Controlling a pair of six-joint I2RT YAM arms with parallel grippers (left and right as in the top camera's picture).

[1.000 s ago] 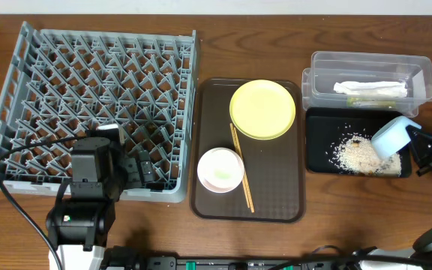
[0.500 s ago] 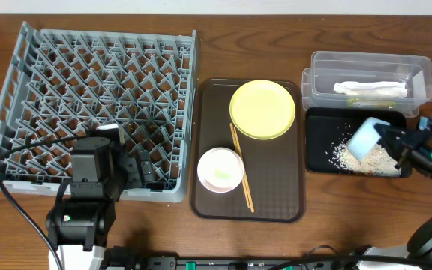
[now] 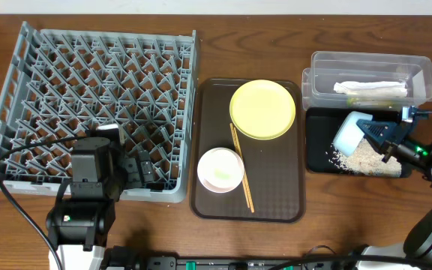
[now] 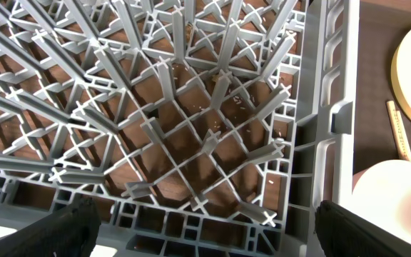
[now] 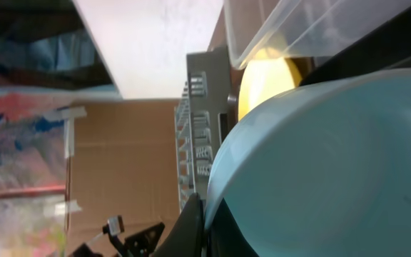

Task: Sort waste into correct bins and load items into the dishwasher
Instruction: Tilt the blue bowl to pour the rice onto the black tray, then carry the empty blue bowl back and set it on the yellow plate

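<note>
The dish rack (image 3: pixel 88 97) fills the left side of the table, well apart from your right gripper (image 3: pixel 375 133). This gripper is closed on the rim of the light blue bowl (image 3: pixel 349 135), tilted over the black tray (image 3: pixel 318 131) at the table's right edge. Your left gripper (image 4: pixel 205 232), wide and empty, hangs over the rack's near right corner.

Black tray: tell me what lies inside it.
Loose whitish rice scraps lie in the black tray. The light blue bowl, tilted in the right claw, hangs above it and hides part of its floor.

Rack (image 3: pixel 88 90) left, serving tray (image 3: pixel 276 180) centre, tub (image 3: pixel 321 82) right.
</note>
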